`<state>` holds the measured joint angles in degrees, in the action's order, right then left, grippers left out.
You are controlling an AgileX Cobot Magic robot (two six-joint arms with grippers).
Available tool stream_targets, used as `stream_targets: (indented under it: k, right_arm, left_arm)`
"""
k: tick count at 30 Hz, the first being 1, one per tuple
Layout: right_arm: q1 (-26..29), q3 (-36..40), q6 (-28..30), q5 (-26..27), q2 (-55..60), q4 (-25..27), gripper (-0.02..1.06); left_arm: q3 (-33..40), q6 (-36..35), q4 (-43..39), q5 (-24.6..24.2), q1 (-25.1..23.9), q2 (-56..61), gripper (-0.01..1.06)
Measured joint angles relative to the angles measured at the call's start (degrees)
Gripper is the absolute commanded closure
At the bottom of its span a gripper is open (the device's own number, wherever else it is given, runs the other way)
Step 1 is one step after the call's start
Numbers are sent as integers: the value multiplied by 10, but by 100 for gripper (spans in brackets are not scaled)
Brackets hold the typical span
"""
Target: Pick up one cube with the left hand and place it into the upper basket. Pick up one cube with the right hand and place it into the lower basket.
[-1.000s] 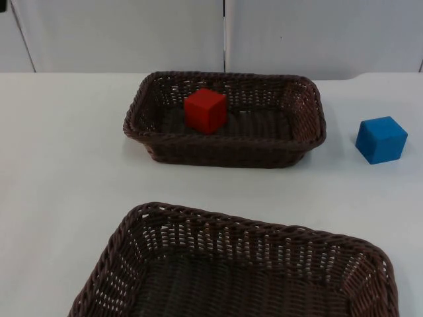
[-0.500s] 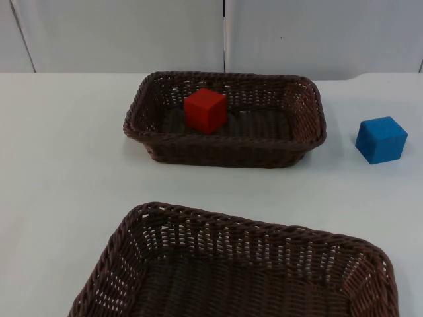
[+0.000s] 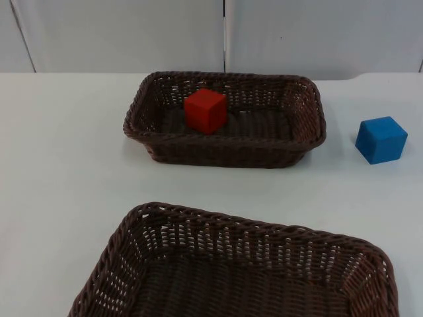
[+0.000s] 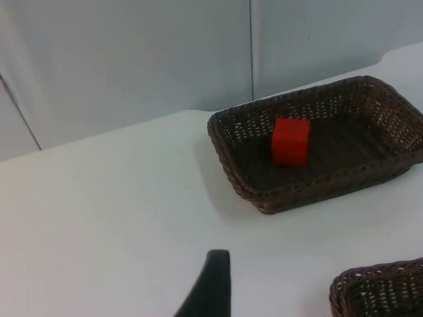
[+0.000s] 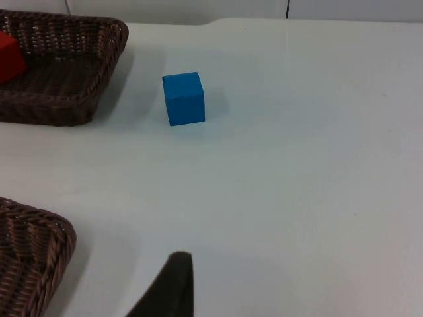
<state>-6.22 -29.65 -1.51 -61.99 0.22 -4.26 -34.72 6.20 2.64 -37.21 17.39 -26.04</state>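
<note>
A red cube (image 3: 205, 111) sits inside the upper brown wicker basket (image 3: 225, 78), toward its left half. A blue cube (image 3: 381, 139) stands on the white table to the right of that basket. The lower wicker basket (image 3: 251, 228) lies at the near edge with nothing in it. My left gripper (image 4: 210, 281) hovers over bare table well back from the upper basket (image 4: 264, 198) and the red cube (image 4: 291, 140). My right gripper (image 5: 173, 284) hangs over the table, some way short of the blue cube (image 5: 184, 98), with the lower basket's corner (image 5: 33, 251) beside it.
The grey partition wall (image 3: 132, 33) closes the far side of the table. Bare white table (image 3: 59, 165) spreads left of both baskets and around the blue cube.
</note>
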Motion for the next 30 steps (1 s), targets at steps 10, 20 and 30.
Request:
stream_targets:
  k: [10, 20, 30]
  right_arm:
    - [0, 0, -3, 0, 0, 0, -1]
    - [0, 0, -4, 0, 118, 0, -1]
    - [0, -46, -4, 83, 306, 0, -1]
  left_arm:
    - [0, -1, 0, -1, 0, 0, 21]
    - [0, -1, -1, -1, 0, 0, 21]
    - [0, -1, -4, -1, 0, 0, 21]
